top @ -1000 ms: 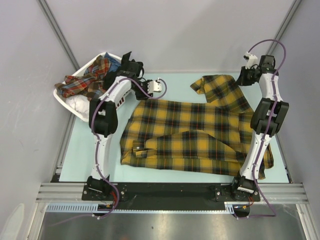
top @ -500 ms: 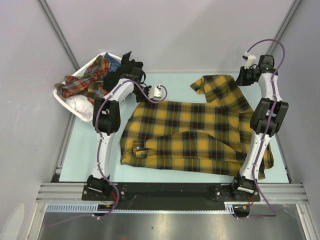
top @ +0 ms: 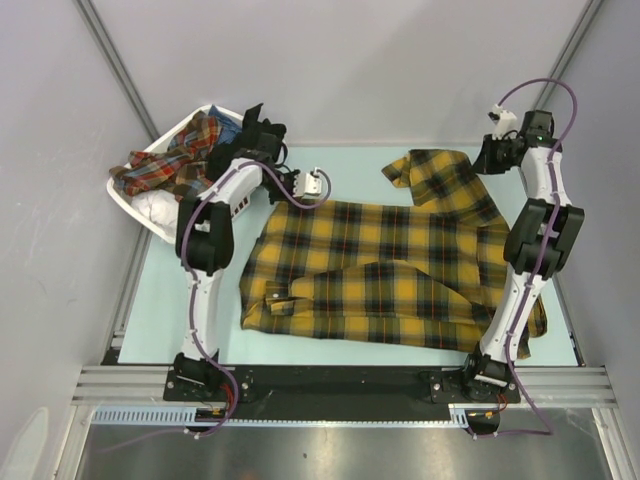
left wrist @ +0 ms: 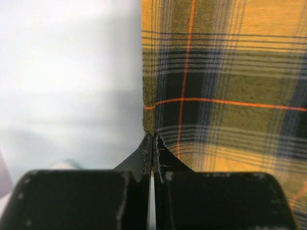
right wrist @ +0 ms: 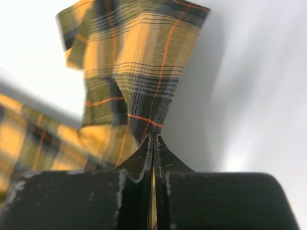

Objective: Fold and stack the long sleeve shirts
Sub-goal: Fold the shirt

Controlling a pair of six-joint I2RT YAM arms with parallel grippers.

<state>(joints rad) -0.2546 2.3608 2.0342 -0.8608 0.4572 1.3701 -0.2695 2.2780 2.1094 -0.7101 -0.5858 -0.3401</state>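
Far left, the white basket sat at the table's far corner, a red plaid garment heaped in it with white cloth below. Next over, the left gripper was down at the far left corner of the mustard-and-black plaid shirt. The left wrist view showed its 2 fingers clenched tight, the shirt's hemmed corner caught at their tips. The shirt lay spread flat across the middle of the pale table, 1 sleeve folded across its front and its near right edge resting on the table. Over on the right, the right gripper pinched the far right part of the shirt, its fingers squeezed together on bunched cloth.
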